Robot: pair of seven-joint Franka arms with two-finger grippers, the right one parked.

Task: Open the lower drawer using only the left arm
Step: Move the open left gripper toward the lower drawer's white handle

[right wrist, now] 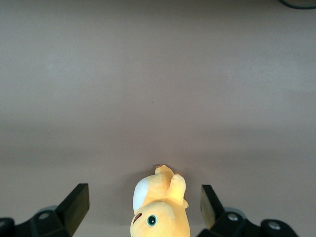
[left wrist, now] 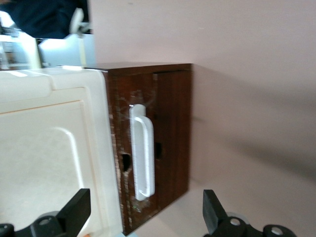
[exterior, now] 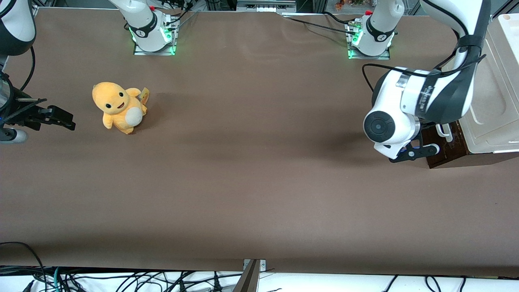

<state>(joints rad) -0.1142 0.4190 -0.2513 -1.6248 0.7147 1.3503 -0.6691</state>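
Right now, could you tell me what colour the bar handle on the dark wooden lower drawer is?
White bar handle, clearest in the left wrist view, with the open tool in front of it.

Brown table [exterior: 251, 174] carries a yellow plush toy [exterior: 119, 106] toward the parked arm's end, and a cabinet [exterior: 492, 93] toward the working arm's end, with the gripper [exterior: 417, 152] in front of it.

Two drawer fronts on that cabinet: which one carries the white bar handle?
The lower drawer, the dark brown wooden front; the cream panel beside it lacks that handle. The hand hovers open before the white bar handle.
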